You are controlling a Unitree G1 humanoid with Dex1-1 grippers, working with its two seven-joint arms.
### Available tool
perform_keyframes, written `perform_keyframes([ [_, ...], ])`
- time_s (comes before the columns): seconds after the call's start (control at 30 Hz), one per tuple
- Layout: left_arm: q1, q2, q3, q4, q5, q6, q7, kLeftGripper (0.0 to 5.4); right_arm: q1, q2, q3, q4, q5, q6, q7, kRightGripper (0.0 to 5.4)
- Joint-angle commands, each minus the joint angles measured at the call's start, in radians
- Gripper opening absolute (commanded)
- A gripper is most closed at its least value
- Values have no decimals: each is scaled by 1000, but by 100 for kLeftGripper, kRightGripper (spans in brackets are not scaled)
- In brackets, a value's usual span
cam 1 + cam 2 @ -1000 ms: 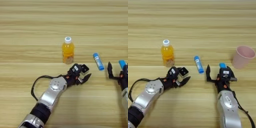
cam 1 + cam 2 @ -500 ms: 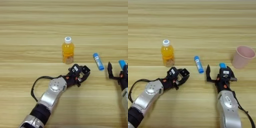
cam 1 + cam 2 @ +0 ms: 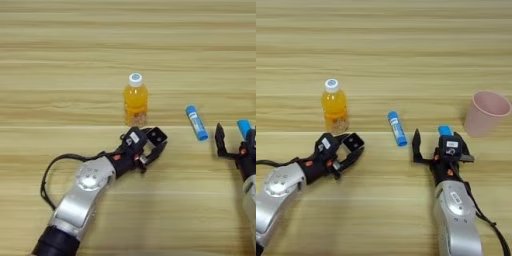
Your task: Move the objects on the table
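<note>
Cube clamped in left end effector — right end effector spread around tube.

On the light-wood plank table a small orange-juice bottle with a white cap stands upright. Just below it the left gripper holds a small white cube with a black top between its black fingers. A blue stick-shaped tube lies near the middle. The right gripper, fingers spread, sits around a second blue tube. A pink plastic cup stands upright to its right.
</note>
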Motion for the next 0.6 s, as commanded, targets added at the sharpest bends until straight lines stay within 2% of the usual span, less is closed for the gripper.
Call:
perform_keyframes([
  [0.03,36,57,53,-30,-17,26,-7,241,-17,7,5,9,-5,3,-6,540],
  [0.13,61,83,76,-41,-23,43,-8,241,-21,10,9,12,-7,3,-10,540],
  [0.2,52,87,105,-14,-18,59,23,241,-23,13,11,14,-10,2,-13,540],
  [0.4,11,72,156,60,2,104,101,241,-24,19,12,13,-16,4,-13,540],
  [0.6,-45,42,177,173,25,90,199,241,-22,18,10,12,-17,3,-9,540],
])
